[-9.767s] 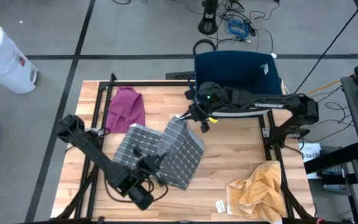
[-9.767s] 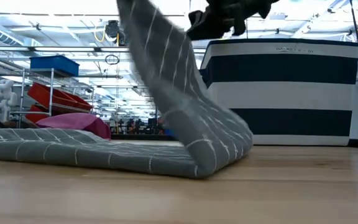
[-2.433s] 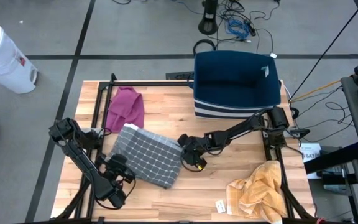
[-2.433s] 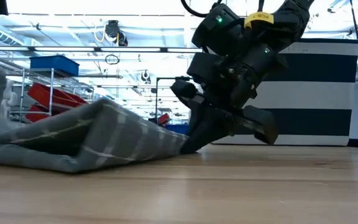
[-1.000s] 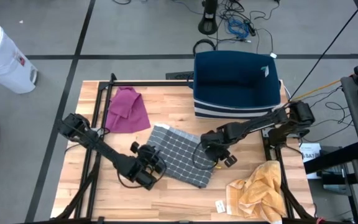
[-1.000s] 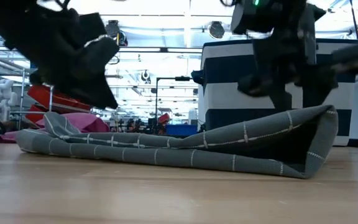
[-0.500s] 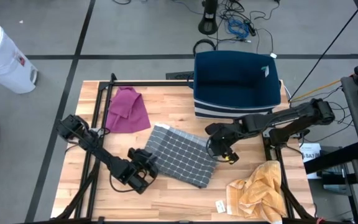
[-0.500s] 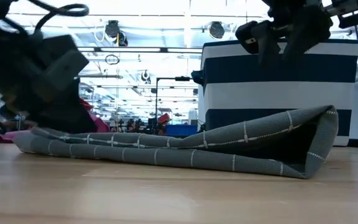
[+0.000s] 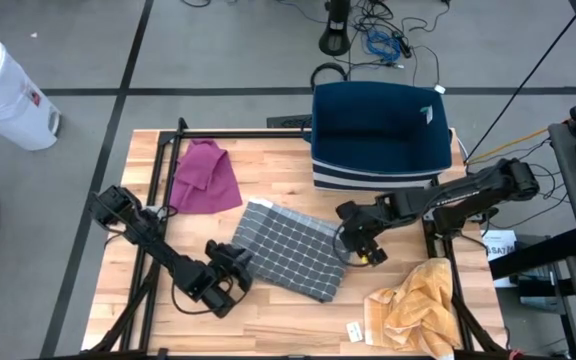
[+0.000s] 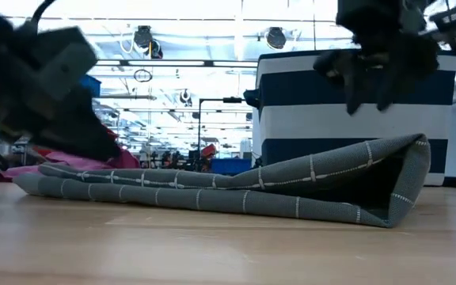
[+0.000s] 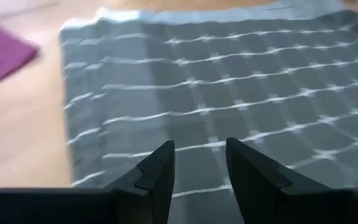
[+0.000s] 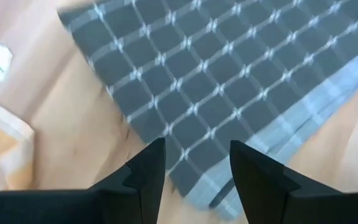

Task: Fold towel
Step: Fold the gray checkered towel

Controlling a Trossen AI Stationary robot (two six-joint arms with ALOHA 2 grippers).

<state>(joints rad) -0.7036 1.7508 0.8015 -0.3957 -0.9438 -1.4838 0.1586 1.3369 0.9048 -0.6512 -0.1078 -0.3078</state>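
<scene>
A grey checked towel (image 9: 288,250) lies folded on the wooden table, its lower layer flat on the wood. Its folded right end (image 10: 414,162) bulges up in a loop. My left gripper (image 9: 240,262) stands open low at the towel's near-left edge. In its wrist view the fingers (image 11: 157,171) point out over the cloth (image 11: 229,81); whether they touch it, I cannot tell. My right gripper (image 9: 351,245) hangs open above the towel's right edge (image 12: 278,134), pointing down, clear of the cloth in the low view (image 10: 368,99).
A magenta cloth (image 9: 206,178) lies at the far left and a yellow cloth (image 9: 416,305) at the near right. A navy-and-white striped bin (image 9: 380,135) stands at the far edge. A small white tag (image 9: 354,330) lies near the front. Black frame rails (image 9: 153,200) run along both sides.
My right gripper has come down and drawn a little toward the table's right edge. My left gripper has backed toward the near-left corner and sunk lower. The towel has been laid down folded, farther to the right.
</scene>
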